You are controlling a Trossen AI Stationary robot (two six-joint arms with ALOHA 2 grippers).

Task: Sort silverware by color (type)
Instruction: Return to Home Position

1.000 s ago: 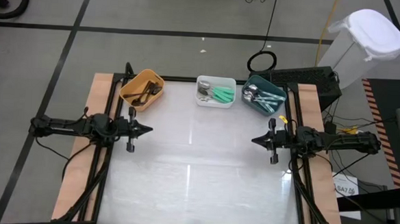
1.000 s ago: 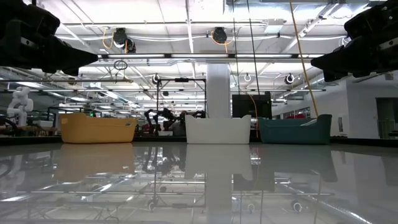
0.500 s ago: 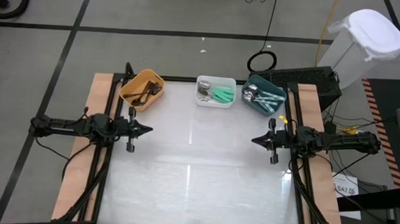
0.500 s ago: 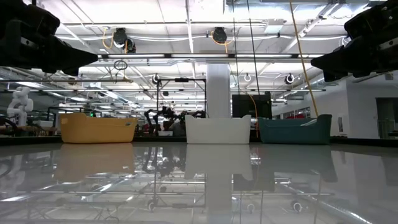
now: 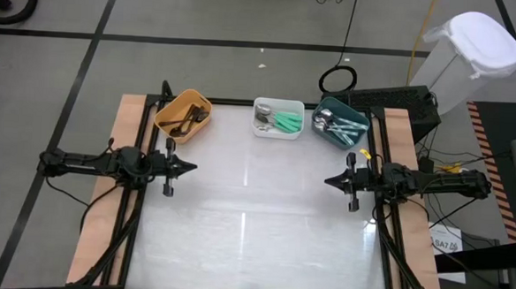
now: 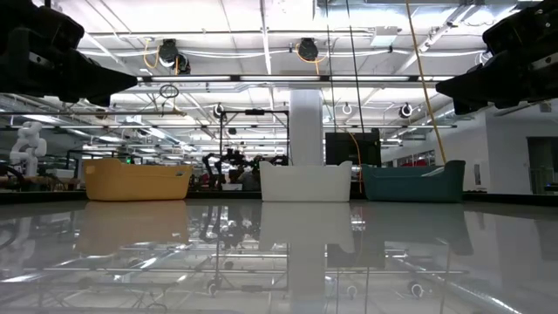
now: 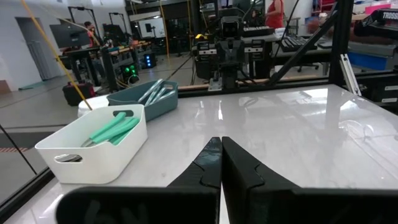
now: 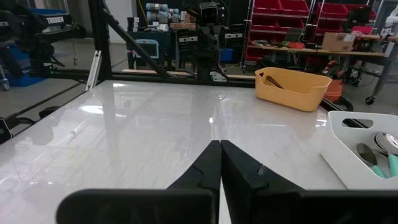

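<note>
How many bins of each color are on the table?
orange bin: 1
white bin: 1
teal bin: 1
Total: 3 bins

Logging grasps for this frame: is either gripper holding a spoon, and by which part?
Nothing is held: the left gripper and right gripper are both shut and empty.

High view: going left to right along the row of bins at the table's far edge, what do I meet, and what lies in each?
First the orange bin with black-handled spoons → white bin with mint-green spoons → teal bin with silver spoons.
</note>
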